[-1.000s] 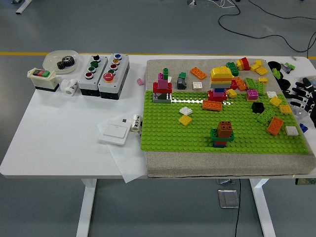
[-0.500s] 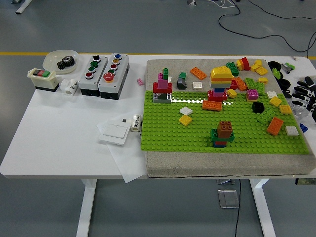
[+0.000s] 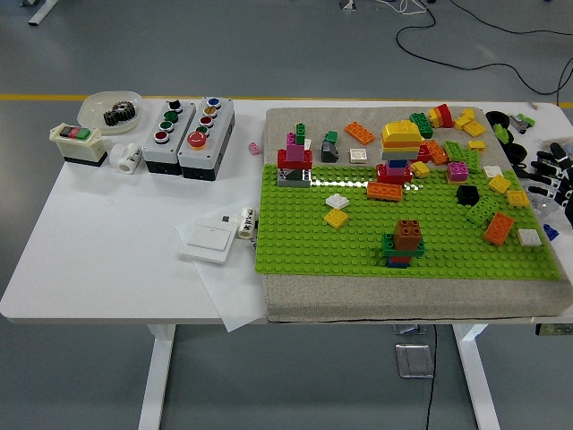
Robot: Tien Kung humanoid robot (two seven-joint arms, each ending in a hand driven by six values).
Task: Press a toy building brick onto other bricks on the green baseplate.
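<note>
Right hand (image 3: 553, 172): black, at the right picture edge, level with the far right corner of the flat green studded baseplate (image 3: 358, 246). Only the fingers show, spread loosely and holding nothing. Left hand not in view.

Baseplate lies on a grey cloth-covered pad (image 3: 295, 300) on the white table (image 3: 116, 242).

Near the baseplate's front centre: short stack, brown brick (image 3: 409, 233) on top, green brick (image 3: 394, 245) under it, with red and blue below.

Far centre: taller stack capped by a yellow and orange brick tower (image 3: 400, 136); a flat orange brick (image 3: 384, 191) just in front.

Far left of the baseplate: red and magenta brick stack (image 3: 295, 159).

Loose yellow brick (image 3: 337, 217) and small white brick (image 3: 337, 201) sit left of centre.

Many loose bricks are scattered over the right side, among them an orange brick (image 3: 499, 227) and a black brick (image 3: 466, 193).

Left part of the table: two grey push-button boxes (image 3: 188, 128), a white dish holding a dark gear (image 3: 112, 109), and a white wall switch (image 3: 207, 239).
</note>
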